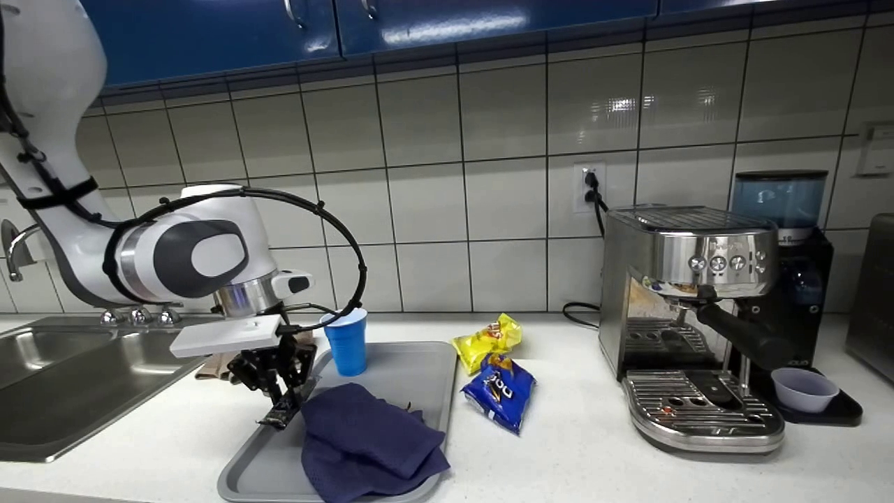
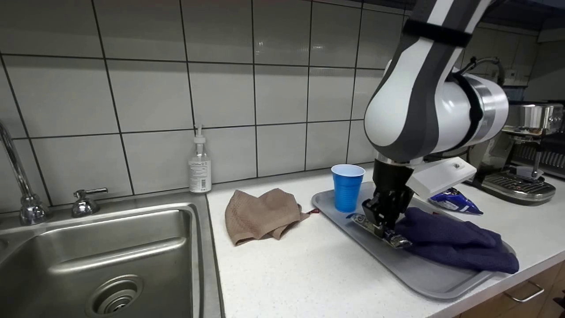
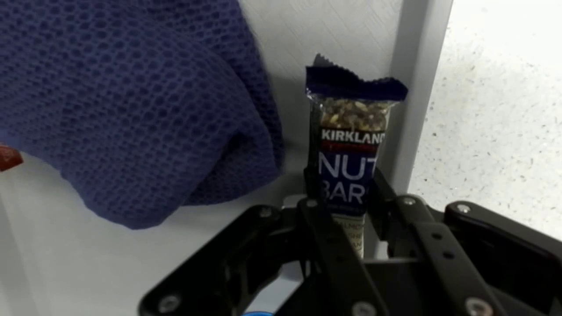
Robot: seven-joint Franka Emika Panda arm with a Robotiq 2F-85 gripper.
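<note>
Since the wrist camera looks right at it, you can read the wrapper on the nut bar [image 3: 349,164] (Kirkland, dark blue crimped end, nutty bits showing through a clear patch). The claw [image 3: 345,184] is only partway closed, its jaws pinching both long sides, so it's got hold of the bar around the middle. As for where that bar is: it's over the gray tray [image 1: 427,363], right along one long edge, though I can't tell whether it touches the tray or hangs just above. Just beside it there's a bunched-up purple cloth [image 1: 370,440] on the same tray, one corner poking out over the rim, plus a blue cup [image 2: 347,190] standing upright near one end. A tiny red corner [image 3: 8,158] peeks out by the cloth in the wrist view, too little to identify.

Over by the opposite long edge, a yellow snack bag [image 1: 489,341] and a blue snack bag [image 1: 501,391] lie right by each other on the white surface [image 1: 559,447]. Well apart from those sits an espresso machine [image 1: 688,248] with a grinder [image 1: 803,293] and a small pale bowl [image 1: 804,391] next to it. The other way there's a crumpled brown cloth [image 2: 262,216], then a steel sink [image 2: 208,265] with a pump bottle [image 2: 200,172] at its back corner.
</note>
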